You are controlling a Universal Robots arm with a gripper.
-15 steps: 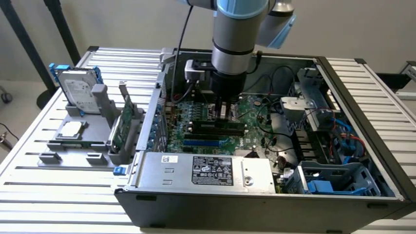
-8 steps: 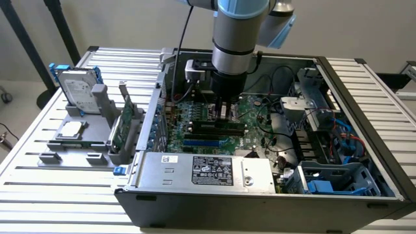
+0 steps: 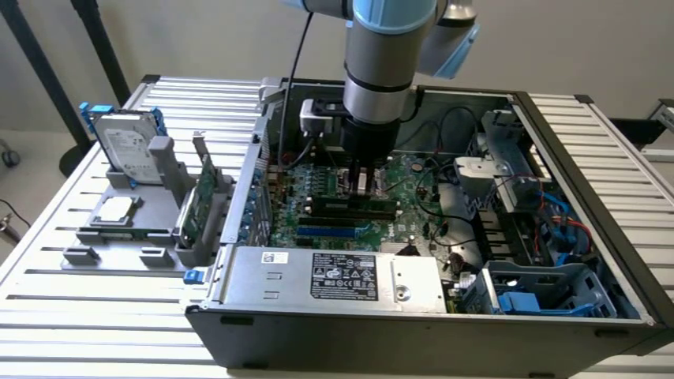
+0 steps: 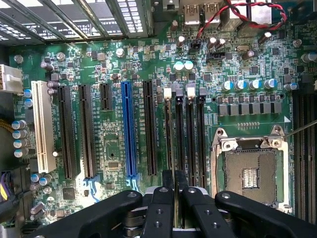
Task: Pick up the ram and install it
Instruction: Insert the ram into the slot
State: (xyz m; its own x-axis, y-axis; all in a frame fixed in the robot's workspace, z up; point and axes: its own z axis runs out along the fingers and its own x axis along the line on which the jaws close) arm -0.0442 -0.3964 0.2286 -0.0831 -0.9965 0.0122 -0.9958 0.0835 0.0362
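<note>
Inside the open steel computer case [image 3: 421, 332], the gripper [image 4: 174, 191] hangs over the green, chip-studded motherboard [image 4: 114, 148]. Its 2 black fingers [image 4: 161, 208] pinch the ram [image 4: 175, 218], a thin stick seen edge-on, just above the long black memory slots [image 4: 179, 134]. 1 blue slot [image 4: 130, 129] and 1 white slot [image 4: 43, 126] lie alongside.

Off-task hardware on the bench

A silver hard drive [image 3: 125, 150] with blue rails stands upright beside a green expansion card [image 3: 207, 197]; the CPU socket [image 4: 251, 173] sits empty.
</note>
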